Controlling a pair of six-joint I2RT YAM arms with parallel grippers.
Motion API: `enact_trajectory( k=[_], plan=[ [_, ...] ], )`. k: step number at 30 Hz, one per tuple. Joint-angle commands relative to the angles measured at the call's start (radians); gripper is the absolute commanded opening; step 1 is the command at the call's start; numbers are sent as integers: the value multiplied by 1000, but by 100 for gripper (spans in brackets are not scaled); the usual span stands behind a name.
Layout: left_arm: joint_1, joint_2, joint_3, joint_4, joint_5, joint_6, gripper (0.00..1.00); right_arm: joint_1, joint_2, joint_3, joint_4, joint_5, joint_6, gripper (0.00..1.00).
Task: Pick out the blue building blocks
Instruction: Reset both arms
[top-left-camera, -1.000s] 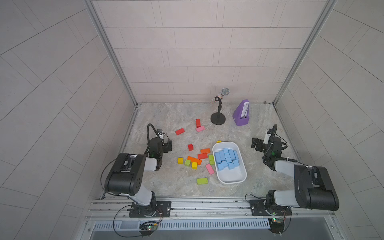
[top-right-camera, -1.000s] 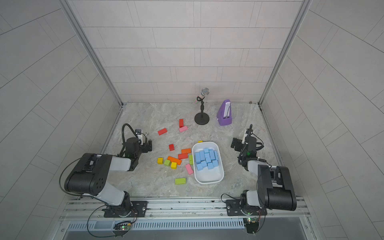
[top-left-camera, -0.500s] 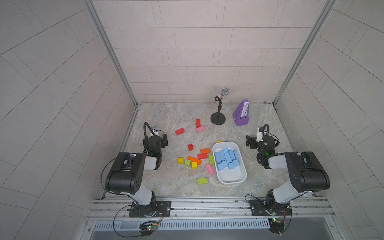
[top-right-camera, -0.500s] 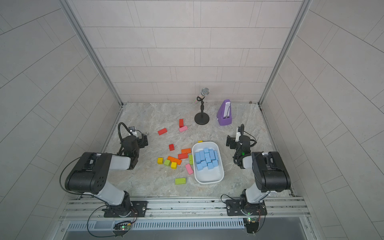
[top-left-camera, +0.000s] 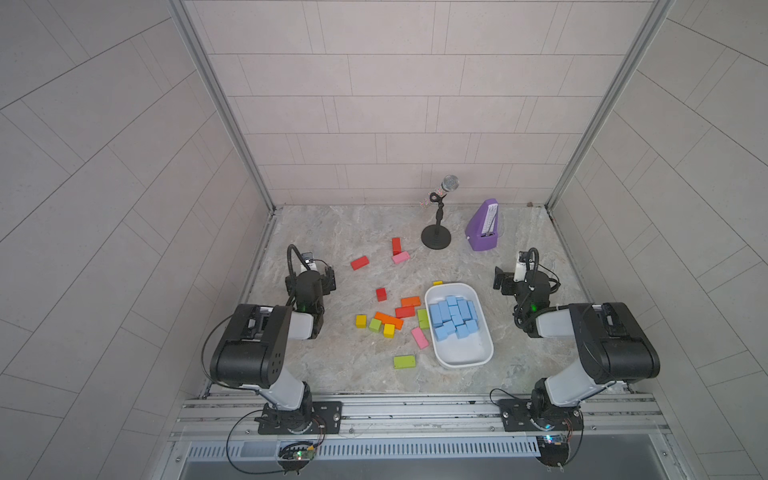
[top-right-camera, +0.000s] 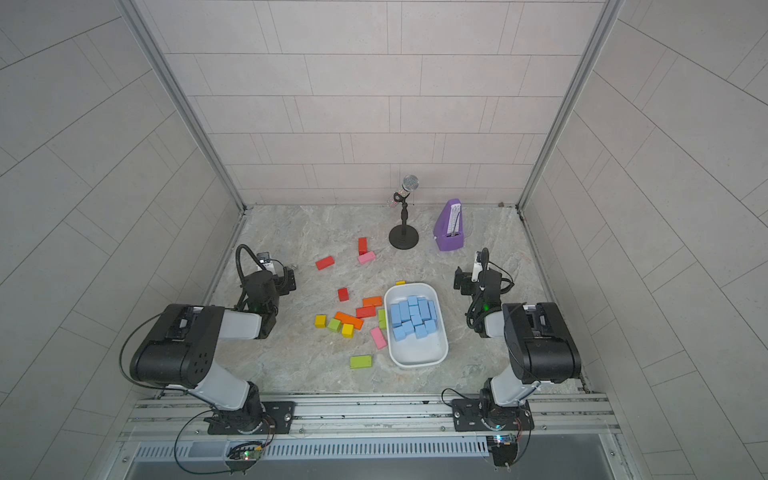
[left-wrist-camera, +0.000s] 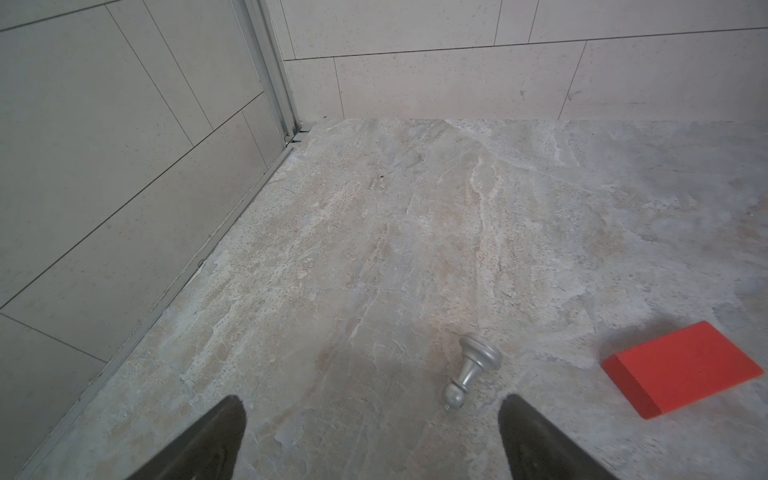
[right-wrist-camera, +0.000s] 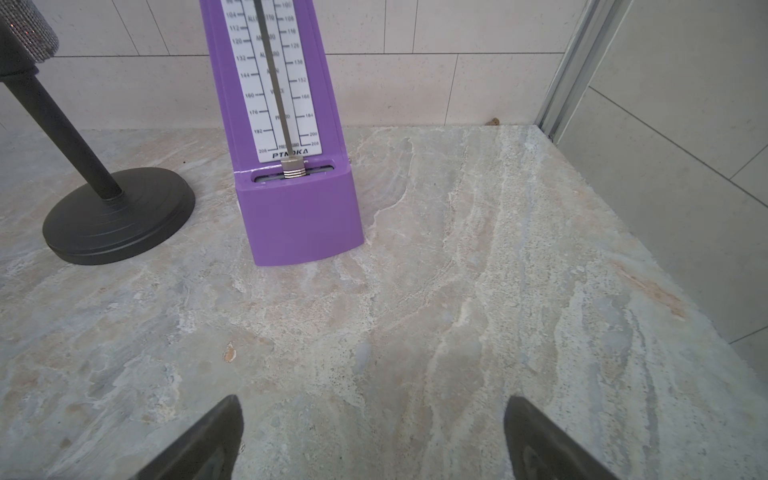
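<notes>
Marble tabletop (top-left-camera: 374, 232): work surface, walled on three sides
Left gripper (left-wrist-camera: 370, 415): jaws spread wide, nothing between them; low at the table's left edge, judged parked, since nothing blue lies loose to fetch
Right gripper (right-wrist-camera: 372, 415): likewise wide apart and empty, low at the right side, touching nothing
White tub (top-left-camera: 461, 357): collecting vessel, set between the arms so either can reach
Purple metronome (top-left-camera: 484, 226), microphone stand (top-left-camera: 436, 239): upright at the back, out of the way
Blue building blocks (top-left-camera: 454, 318): every visible one heaped inside the tub; task judged complete
Other coloured blocks (top-left-camera: 388, 319): scattered beside the tub, rightly left out
Silver knob (left-wrist-camera: 473, 370): lying just ahead of the left jaws
</notes>
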Motion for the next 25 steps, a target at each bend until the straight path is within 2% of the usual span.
enact_trajectory(
  k=[1,25],
  plan=[
    [1,1,0,30,-17,-9,100,3,-2,-4,14,12,-20,100],
    [11,-4,-8,33,13,-16,100,3,0,-5,17,12,-20,100]
  ],
)
